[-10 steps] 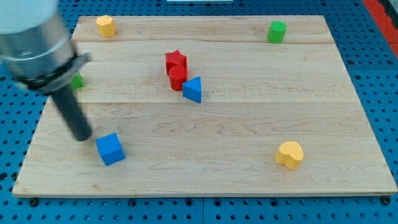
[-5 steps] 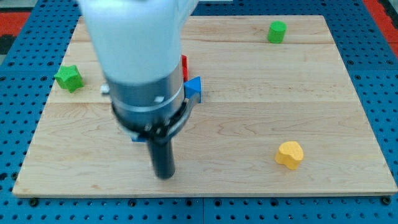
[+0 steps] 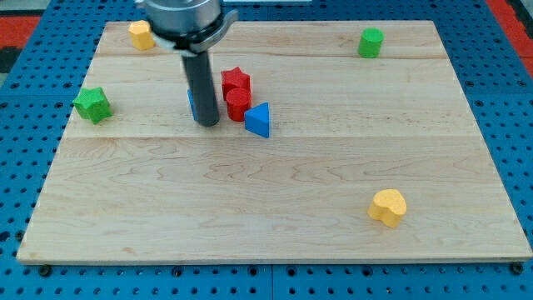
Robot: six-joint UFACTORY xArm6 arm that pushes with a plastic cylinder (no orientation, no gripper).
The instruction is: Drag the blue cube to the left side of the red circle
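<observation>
My tip (image 3: 206, 123) rests on the wooden board (image 3: 275, 192), just left of the red circle (image 3: 238, 105). The blue cube (image 3: 191, 102) is almost wholly hidden behind the rod; only a thin blue sliver shows at the rod's left edge, to the left of the red circle. A red star (image 3: 236, 81) touches the red circle from above. A blue triangle (image 3: 259, 120) touches the red circle at its lower right.
A green star (image 3: 92, 105) lies near the left edge. A yellow block (image 3: 141, 34) is at the top left, a green cylinder (image 3: 371, 42) at the top right, and a yellow heart (image 3: 388, 207) at the lower right.
The blue cube has gone from the lower left of the board up to beside the red circle. My tip swept right along the bottom, then up to the cube's spot.
</observation>
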